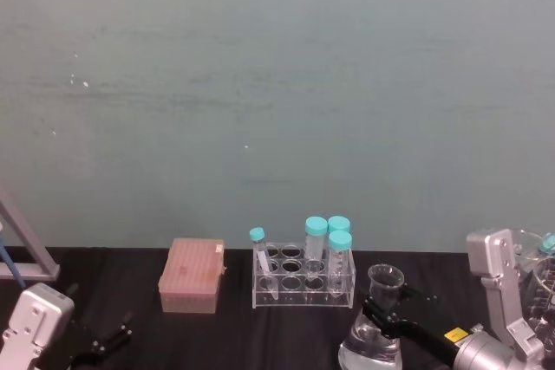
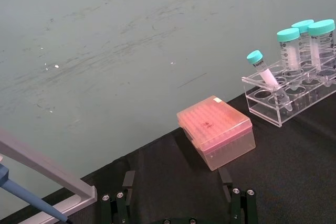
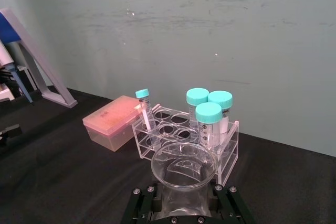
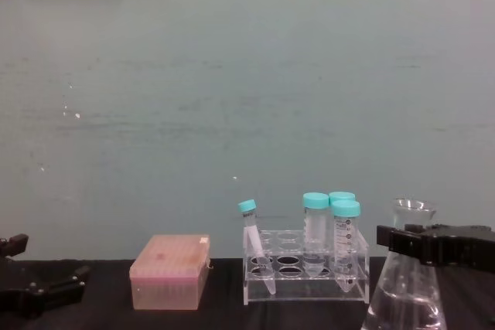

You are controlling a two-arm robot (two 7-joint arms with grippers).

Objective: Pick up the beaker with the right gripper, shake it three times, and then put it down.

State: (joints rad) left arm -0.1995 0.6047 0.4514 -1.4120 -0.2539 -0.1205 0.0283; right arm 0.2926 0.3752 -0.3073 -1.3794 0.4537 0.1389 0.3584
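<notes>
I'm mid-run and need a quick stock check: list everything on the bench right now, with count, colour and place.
Beaker: one, clear glass with clear liquid, front right, beside the rack, neck between the right gripper's jaws.
Tube rack: one, clear acrylic, centre of the black table.
Large capped tubes: three, teal caps, upright at the rack's right end.
Small tube: one, teal cap, leaning at the rack's left end.
Tip box: one, pink, left of the rack.
Pipette stand: one, grey, far left, with a blue pipette on it.
Left gripper: black, low at front left, jaws open, holding nothing.
Right gripper: black, at the beaker's neck.
</notes>
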